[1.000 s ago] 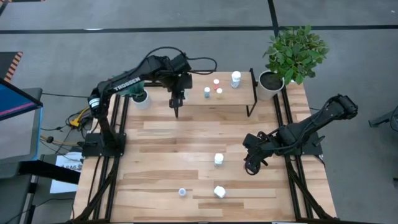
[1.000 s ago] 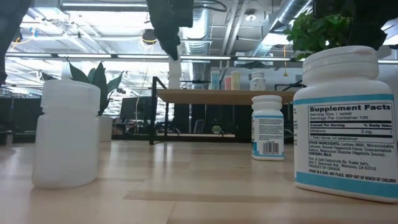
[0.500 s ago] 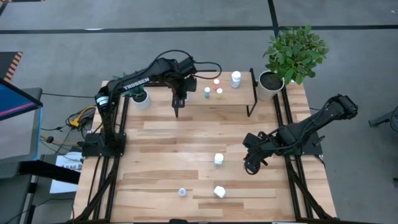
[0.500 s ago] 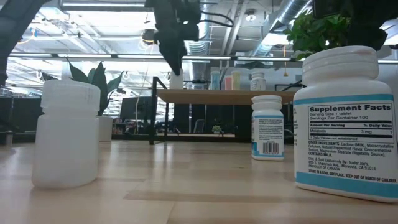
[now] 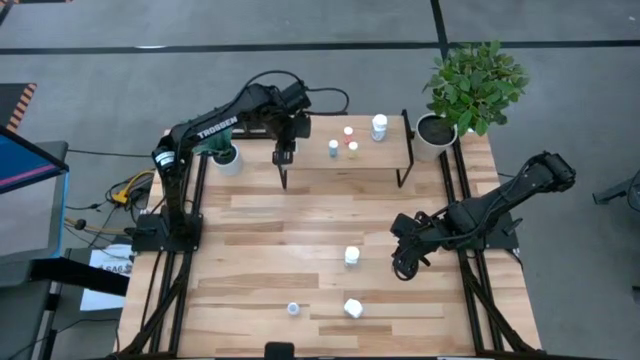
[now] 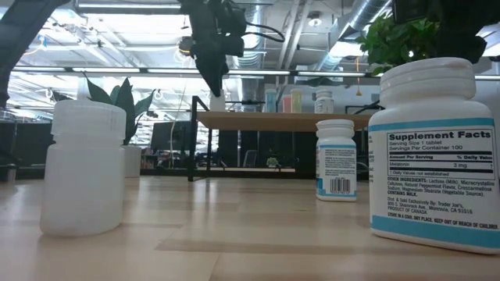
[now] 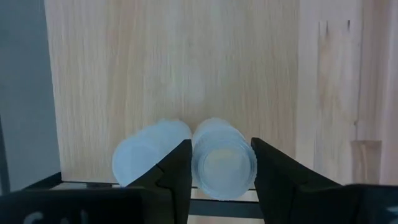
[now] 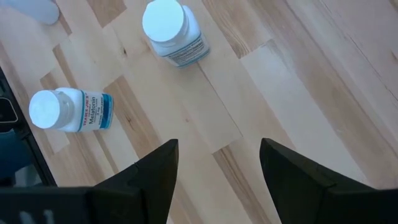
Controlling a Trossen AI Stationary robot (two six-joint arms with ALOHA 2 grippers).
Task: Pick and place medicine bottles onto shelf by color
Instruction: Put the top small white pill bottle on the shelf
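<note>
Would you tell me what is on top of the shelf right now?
On the shelf: three small coloured bottles, a white bottle, and the pale bottle in the left pincer. The arm hides its surroundings.

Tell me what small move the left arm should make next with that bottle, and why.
Probably lower slightly and open. The left gripper is shut on a pale blue-capped bottle over the shelf, right beside another pale bottle already there. It seems placed with its colour match, so releasing looks like the next step.
</note>
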